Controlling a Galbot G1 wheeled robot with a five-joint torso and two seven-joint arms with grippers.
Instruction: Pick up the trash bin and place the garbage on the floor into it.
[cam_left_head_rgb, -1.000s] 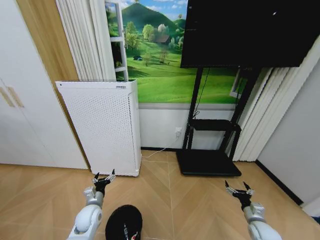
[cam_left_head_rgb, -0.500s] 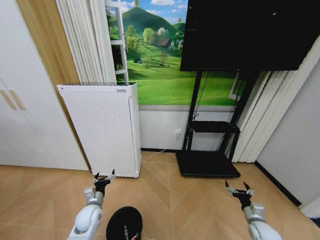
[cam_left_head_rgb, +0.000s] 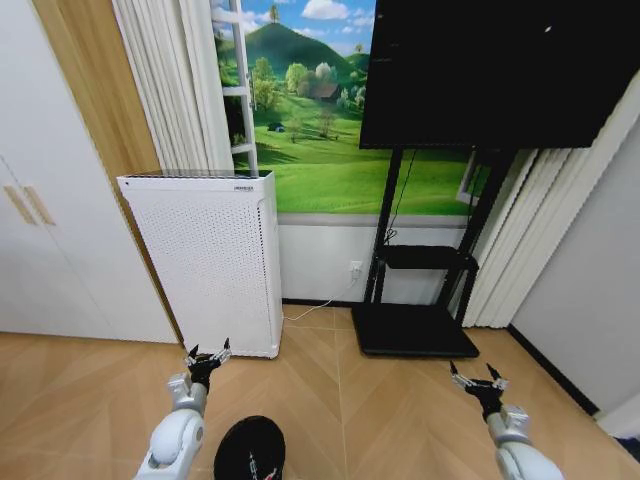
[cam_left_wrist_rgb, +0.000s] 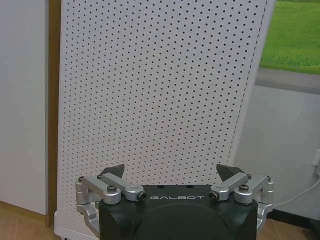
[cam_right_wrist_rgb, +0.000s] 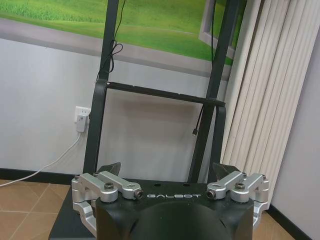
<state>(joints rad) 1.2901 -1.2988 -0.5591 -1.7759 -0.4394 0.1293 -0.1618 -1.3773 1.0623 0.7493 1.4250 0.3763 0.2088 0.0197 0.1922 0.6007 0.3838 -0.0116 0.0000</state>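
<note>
Left end effector (cam_left_head_rgb: 208, 355) hung low over the wood floor (cam_left_head_rgb: 380, 400) with its fingers spread apart and empty, pointing toward the white perforated appliance (cam_left_head_rgb: 205, 255). Right end effector (cam_left_head_rgb: 478, 378) hovered likewise, fingers apart and empty, facing the black TV stand (cam_left_head_rgb: 415, 300). The trash bin (cam_left_head_rgb: 249, 447) stood on the floor just beside the left arm, at the head view's lower edge.

The floor (cam_left_head_rgb: 400, 400) is smooth wood-look plank laid in a herringbone pattern, with a soft sheen. The air purifier (cam_left_head_rgb: 205, 260) has matt white perforated walls, and the trash bin (cam_left_head_rgb: 250, 447) near the floor's front edge looks matt black. Both grippers, left (cam_left_wrist_rgb: 172, 176) and right (cam_right_wrist_rgb: 167, 172), pair brushed metal linkages with matt black housings.
</note>
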